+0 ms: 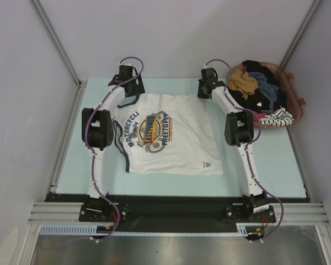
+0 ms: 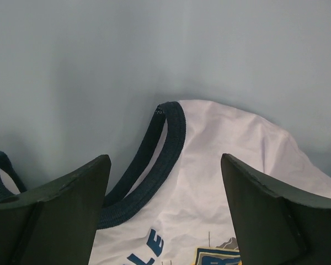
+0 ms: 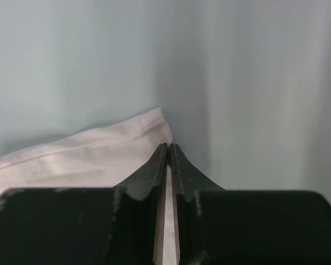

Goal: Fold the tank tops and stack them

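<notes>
The white tank top (image 1: 171, 141), soft cloth with dark navy trim and a printed crest, lies flat and face up mid-table, straps toward the left, hem toward the right. Its far navy strap (image 2: 174, 132) loops up just between the fingers of the left gripper (image 2: 165, 160), which stands wide and grips nothing. At the far hem corner the right gripper (image 3: 169, 146) is pinched to a thin slit with white cloth showing in it; this reads as a grip on the corner, though how deep the bite is cannot be told. The step looks like taking the far edge to fold it toward the near side. To do it well, the left should close on the strap and shoulder cloth together, not the trim alone. Both should then lift level, keep the edge taut between them, and lay it squarely on the near edge. The pale blue-green table (image 1: 265, 165) lies bare around the top. A pinkish basket (image 1: 298, 105) of jumbled clothes (image 1: 254, 88) sits at the far right, well apart.
</notes>
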Motion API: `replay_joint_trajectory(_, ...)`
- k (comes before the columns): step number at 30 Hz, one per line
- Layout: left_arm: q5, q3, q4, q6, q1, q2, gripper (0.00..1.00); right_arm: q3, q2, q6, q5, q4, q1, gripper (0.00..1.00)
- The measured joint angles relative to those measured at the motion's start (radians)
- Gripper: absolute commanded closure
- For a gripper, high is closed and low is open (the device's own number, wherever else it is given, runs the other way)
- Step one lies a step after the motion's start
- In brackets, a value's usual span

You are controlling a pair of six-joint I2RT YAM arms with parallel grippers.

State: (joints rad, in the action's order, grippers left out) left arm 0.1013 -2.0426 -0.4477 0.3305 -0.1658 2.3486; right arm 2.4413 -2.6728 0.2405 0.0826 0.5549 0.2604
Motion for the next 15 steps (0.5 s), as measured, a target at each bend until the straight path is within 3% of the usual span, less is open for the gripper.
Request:
replay_joint_trajectory(7,-0.009,-0.024,0.003,-0.002,0.000,0.042,0.21,0.000,0.000,0.021,0.011,-0.002,-0.016,1.00)
replay_joint_trajectory(10,-0.012,-0.078,-0.008,-0.001,0.000,0.085,0.30,-0.001,0.000,0.025,0.016,-0.004,-0.024,1.00)
replay_joint_trajectory(15,-0.026,-0.247,-0.053,0.003,0.000,0.201,0.54,-0.010,0.000,0.032,0.038,-0.021,-0.027,1.00)
